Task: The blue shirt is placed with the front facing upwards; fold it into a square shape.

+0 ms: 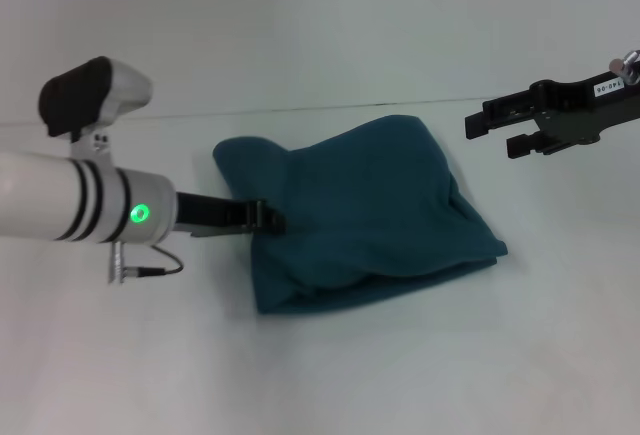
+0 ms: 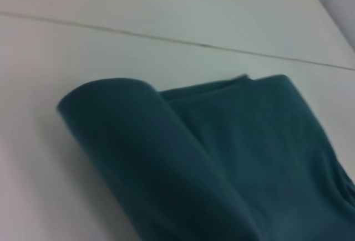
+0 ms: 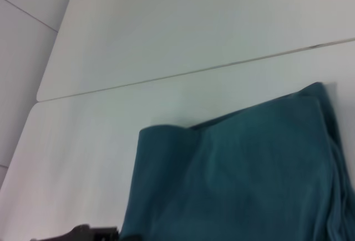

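Shirt (image 1: pixel 365 210) lies folded on table (image 1: pixel 480 355) | left gripper (image 1: pixel 268 218) at its left edge, grip unclear | right gripper (image 1: pixel 492 130) hovers apart, jaws parted, empty

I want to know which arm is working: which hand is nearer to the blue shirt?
The left. The left hand is at the left edge of the blue shirt, touching the cloth. The right hand hangs open beyond the shirt's far right corner, apart from it.
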